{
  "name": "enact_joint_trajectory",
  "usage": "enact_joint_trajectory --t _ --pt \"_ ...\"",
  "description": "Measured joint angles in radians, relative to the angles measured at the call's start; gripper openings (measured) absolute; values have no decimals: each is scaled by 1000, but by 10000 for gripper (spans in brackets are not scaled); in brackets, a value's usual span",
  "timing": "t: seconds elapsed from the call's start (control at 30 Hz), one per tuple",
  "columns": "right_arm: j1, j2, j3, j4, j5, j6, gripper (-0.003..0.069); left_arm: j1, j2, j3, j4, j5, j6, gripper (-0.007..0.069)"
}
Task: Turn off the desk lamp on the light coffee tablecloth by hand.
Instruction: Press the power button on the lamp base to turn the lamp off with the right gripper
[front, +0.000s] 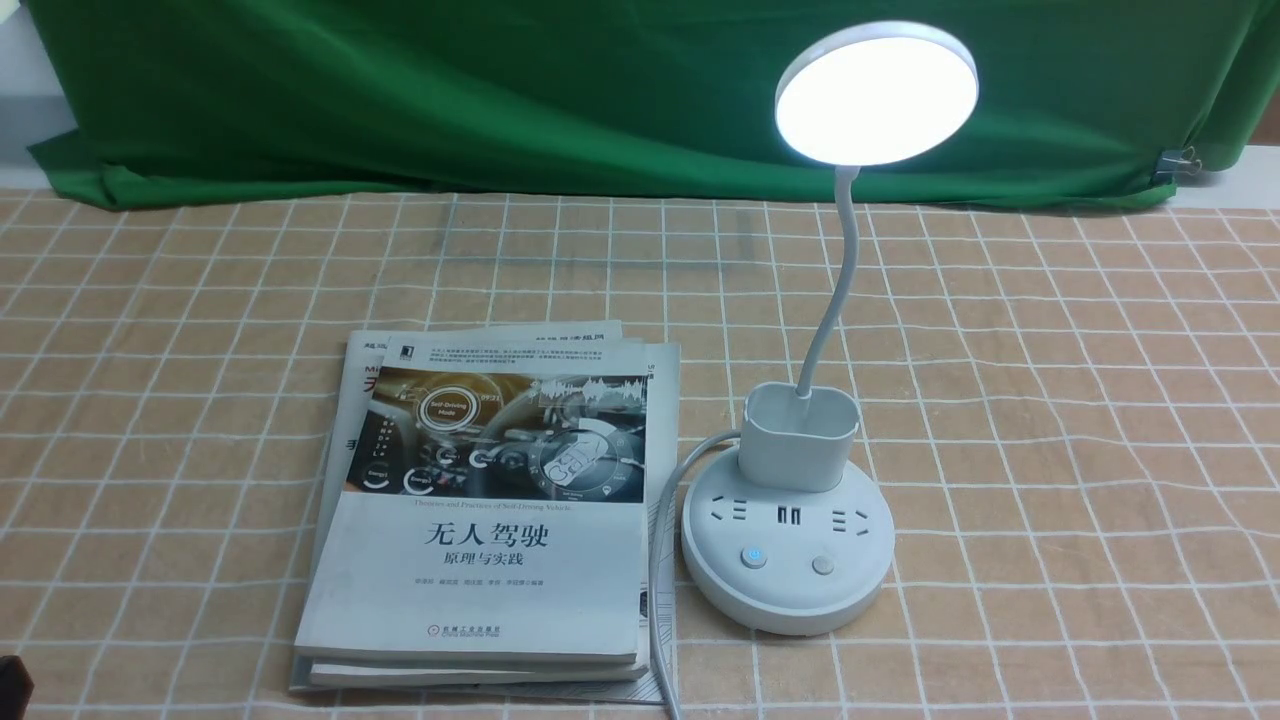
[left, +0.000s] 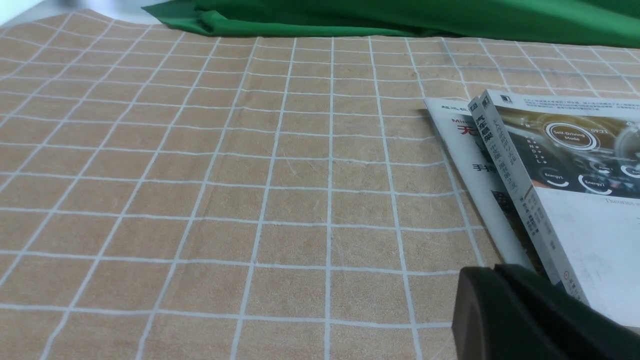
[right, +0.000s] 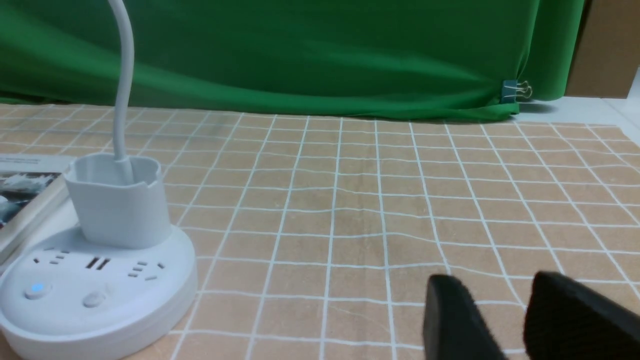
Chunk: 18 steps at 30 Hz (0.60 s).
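The white desk lamp (front: 787, 560) stands on the light coffee tablecloth (front: 1050, 400), its round head (front: 876, 92) glowing. Its base carries two buttons; the left one (front: 753, 557) shows a blue light. In the right wrist view the lamp base (right: 95, 295) sits well off to one side of my right gripper (right: 495, 282), which is open over bare cloth with nothing between its fingers. My left gripper (left: 495, 270) is shut and empty, low over the cloth beside the books. In the front view neither hand shows except a dark bit at the bottom left corner (front: 12, 685).
A stack of books (front: 490, 500) lies just left of the lamp, and the lamp's white cord (front: 660, 560) runs between them toward the front edge. A green cloth (front: 500, 90) hangs along the back, held by a binder clip (front: 1180, 160) at the right.
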Motion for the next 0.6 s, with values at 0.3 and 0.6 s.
enact_joint_trajectory --t 0.3,0.6 --pt "0 0 0 77 -54 89 242 0 0 0 0 0 0 5" --pt "0 0 0 184 -232 575 242 0 0 0 0 0 0 5"
